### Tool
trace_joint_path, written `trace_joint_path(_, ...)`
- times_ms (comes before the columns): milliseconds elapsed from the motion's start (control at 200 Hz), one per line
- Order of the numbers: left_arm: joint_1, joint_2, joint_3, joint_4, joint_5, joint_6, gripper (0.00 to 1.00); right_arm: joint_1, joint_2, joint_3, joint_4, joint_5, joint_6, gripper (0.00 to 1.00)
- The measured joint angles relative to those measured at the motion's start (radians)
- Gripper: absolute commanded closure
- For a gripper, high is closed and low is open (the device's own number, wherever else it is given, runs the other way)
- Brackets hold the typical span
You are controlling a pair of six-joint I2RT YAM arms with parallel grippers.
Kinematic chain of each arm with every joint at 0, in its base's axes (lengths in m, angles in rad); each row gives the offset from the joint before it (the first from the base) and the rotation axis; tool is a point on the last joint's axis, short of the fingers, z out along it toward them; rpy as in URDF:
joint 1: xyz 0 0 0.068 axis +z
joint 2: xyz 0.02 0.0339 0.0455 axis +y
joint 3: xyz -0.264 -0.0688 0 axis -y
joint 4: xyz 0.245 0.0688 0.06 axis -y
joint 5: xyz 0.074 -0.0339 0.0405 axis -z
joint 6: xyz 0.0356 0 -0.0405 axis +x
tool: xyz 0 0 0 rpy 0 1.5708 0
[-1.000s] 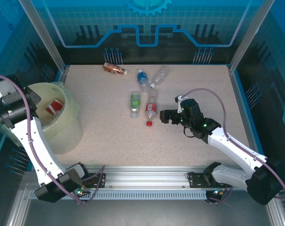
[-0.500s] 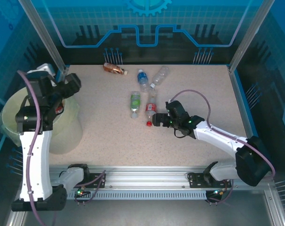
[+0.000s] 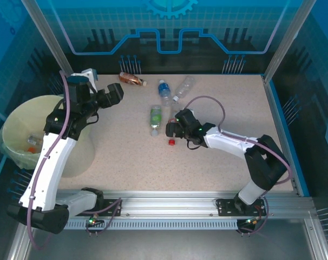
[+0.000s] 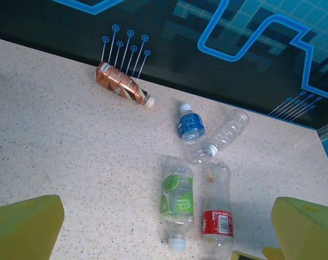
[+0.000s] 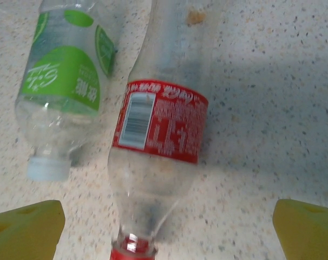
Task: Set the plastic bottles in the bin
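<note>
Tabletop (image 3: 126, 157): green-label bottle (image 5: 64, 81) beside red-label bottle (image 5: 161, 127) (lying).

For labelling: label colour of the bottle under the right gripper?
Red label, white barcode patch; best in right wrist view.

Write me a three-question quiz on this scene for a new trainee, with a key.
1. Multiple choice: in the right wrist view, which bottle lies between the open fingers of the right gripper?
A. the green-label bottle
B. the red-label bottle
C. the blue-label bottle

2. True or false: the left gripper is shut on a bottle.

3. Count: in the top view, how many plastic bottles lie on the table?

Key: 1 B. 2 False: its fingers are wide apart and hold nothing. 3 Five.
</note>
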Motion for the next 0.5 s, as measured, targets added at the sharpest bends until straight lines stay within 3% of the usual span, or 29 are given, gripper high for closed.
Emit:
trace_joint_path(275,0.0,-0.007,-0.03,0.022,0.016,0.0,0.01,0.031,0.177,0.122,-0.017,0.075,0.011,0.05)
trace_joint_path(500,0.0,-0.018,-0.035,0.027,0.052,0.0,0.01,0.043,0.247,0.145,-0.019,0.114,0.037,0.18)
